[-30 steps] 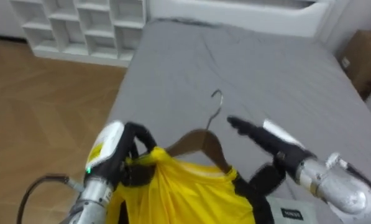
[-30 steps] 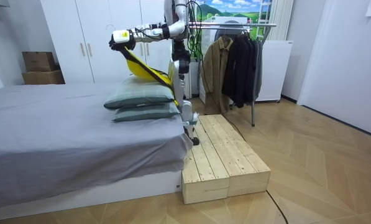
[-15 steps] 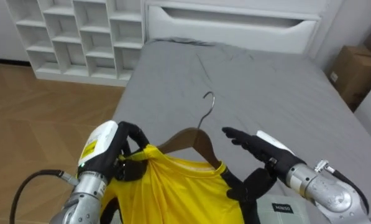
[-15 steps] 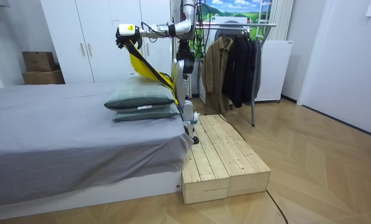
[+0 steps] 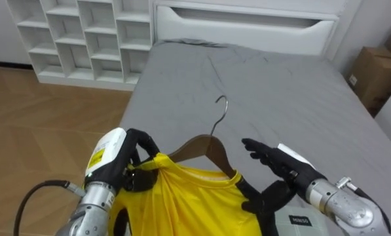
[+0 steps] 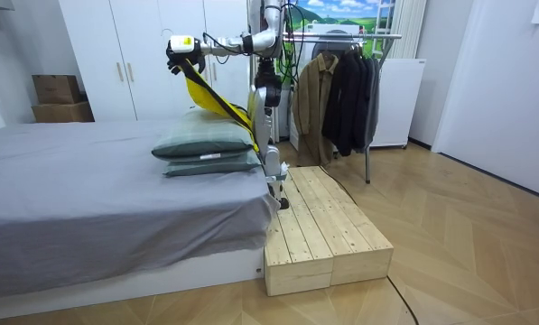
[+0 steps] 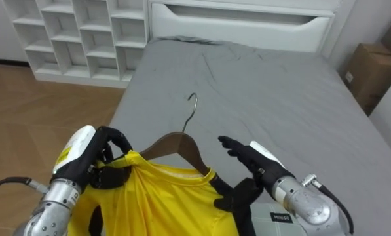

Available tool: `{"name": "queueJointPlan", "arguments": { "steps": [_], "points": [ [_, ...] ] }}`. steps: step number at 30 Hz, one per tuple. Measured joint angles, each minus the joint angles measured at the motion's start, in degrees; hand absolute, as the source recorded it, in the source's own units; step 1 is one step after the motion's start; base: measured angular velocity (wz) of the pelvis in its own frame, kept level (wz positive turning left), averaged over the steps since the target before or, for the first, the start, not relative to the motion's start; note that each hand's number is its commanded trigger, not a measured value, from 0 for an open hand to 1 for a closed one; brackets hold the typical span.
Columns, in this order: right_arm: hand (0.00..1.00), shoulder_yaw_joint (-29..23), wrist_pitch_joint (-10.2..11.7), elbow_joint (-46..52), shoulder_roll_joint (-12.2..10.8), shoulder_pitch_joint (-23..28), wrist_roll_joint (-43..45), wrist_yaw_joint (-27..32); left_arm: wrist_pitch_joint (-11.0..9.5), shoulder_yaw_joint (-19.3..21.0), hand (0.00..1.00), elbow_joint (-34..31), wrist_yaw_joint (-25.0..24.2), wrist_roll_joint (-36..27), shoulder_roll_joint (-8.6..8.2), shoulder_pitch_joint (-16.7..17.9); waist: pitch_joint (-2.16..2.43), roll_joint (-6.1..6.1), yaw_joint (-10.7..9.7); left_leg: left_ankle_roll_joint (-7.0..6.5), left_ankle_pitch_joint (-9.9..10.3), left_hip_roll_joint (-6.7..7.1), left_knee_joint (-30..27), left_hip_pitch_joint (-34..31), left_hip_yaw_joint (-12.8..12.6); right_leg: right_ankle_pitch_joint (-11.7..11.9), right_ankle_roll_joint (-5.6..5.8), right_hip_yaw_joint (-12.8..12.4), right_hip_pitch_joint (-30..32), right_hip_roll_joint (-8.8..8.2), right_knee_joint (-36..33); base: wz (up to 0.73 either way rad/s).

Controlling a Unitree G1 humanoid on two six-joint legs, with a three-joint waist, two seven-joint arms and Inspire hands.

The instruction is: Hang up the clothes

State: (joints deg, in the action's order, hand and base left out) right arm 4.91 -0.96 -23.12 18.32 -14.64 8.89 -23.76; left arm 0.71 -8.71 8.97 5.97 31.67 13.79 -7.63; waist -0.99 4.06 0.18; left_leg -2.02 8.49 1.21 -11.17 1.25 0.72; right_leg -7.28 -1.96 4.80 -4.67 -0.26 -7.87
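Holding the yellow cloth shirt [image 5: 182, 200] on its brown wooden hanger [image 5: 207, 144] at lower centre, my left hand [image 5: 126, 160] clamps fingers on one shoulder; my right hand [image 5: 280, 164] has fingers straight, apart. If the hanger tilts, the shirt may slide off.

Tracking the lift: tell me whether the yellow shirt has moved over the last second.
Yes. In the room view the yellow shirt, in the left hand, has risen slightly against the white wardrobe doors behind.
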Motion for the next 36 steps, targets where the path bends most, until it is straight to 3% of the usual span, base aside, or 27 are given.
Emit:
{"name": "queueJointPlan", "arguments": {
  "steps": [5, 11, 16, 26, 36],
  "points": [
    [0.0, 0.0, 0.01, -0.96, -0.02, -0.01, -0.75, 0.28, 0.0, 0.0, 1.0, -0.04, 0.01, -0.84, -0.12, -0.06, -0.1, -0.16, 0.07, 0.0, 0.25, -0.26, 0.22, 0.0, -0.32, 0.0, 0.0, 0.19, 0.12, 0.19, 0.01, -0.01],
    [0.0, 0.0, 0.01, -1.12, -0.3, -0.01, -2.34, 0.85, -0.01, 0.01, 1.0, -0.2, 0.01, -2.84, -1.39, -0.21, -0.24, -0.78, 0.2, 0.0, 0.37, -0.33, 0.2, 0.01, -0.61, 0.0, 0.0, -0.02, 0.34, 0.39, -0.23, -0.02],
    [0.0, 0.0, 0.01, -1.12, -1.7, -0.01, -2.34, 0.87, -0.09, 0.06, 1.0, -1.91, 0.01, -2.84, -2.16, -1.12, -0.16, -1.47, 0.27, 0.0, 0.36, -0.31, 0.23, -0.2, -0.68, -0.13, 0.13, -0.16, 0.97, 0.45, -0.68, -0.02],
    [0.0, 0.06, 0.14, -1.05, -2.4, -0.32, -2.34, 1.51, -0.1, -0.07, 1.0, -4.17, 0.01, -2.66, -1.09, -1.2, -0.12, -1.42, 0.38, -0.02, 0.36, -0.29, 0.32, -0.14, -0.56, -0.19, 0.12, -0.09, 0.99, 0.4, -0.68, 0.0],
    [0.0, 0.67, 0.15, -1.02, -2.61, -0.88, -1.97, 1.83, -0.31, -0.51, 1.0, -4.78, 0.02, -1.74, -1.26, -1.2, -0.01, -1.3, 1.42, -0.02, 0.35, -0.4, 0.3, 0.36, -1.33, -0.22, 0.12, -0.47, 0.64, 0.44, -0.78, -0.02]
  ]
}}
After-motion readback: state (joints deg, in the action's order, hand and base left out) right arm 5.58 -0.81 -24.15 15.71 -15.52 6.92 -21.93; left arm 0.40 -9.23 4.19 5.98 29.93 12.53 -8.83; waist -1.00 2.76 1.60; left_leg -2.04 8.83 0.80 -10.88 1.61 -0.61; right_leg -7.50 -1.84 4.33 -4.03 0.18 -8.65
